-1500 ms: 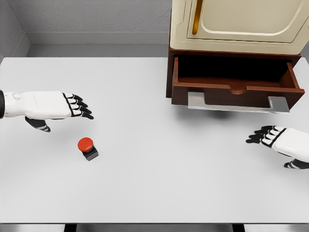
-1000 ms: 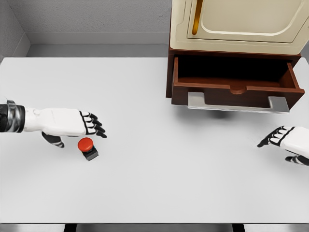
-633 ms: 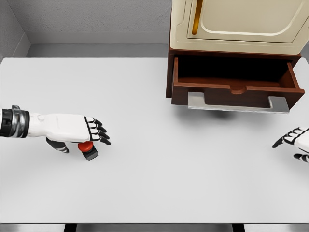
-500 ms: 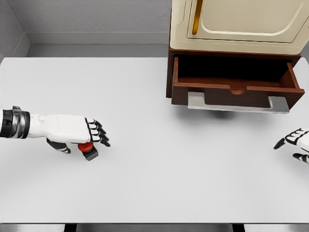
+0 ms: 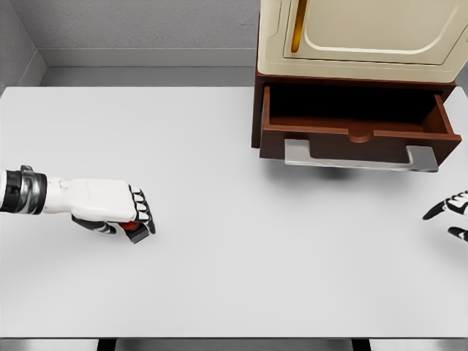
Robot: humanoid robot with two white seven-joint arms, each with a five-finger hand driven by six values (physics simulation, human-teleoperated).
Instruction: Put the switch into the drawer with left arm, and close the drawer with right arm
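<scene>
Left hand [image 5: 110, 210] now lowered, fingers curled around the red switch [image 5: 134, 229] on table [image 5: 234, 256].

A white, smooth-shelled left hand [image 5: 110, 208] with black finger joints is joined to a grey and black banded wrist. Only the right hand [image 5: 453, 212], with white-and-black fingers, is seen at the edge.

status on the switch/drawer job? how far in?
Early. Nothing is finished: the dark wooden drawer stands open and empty. In hand: the left hand is curled over the red-topped button switch on the white table. Left: lifting, placing, closing. The right hand sits at the right edge.
</scene>
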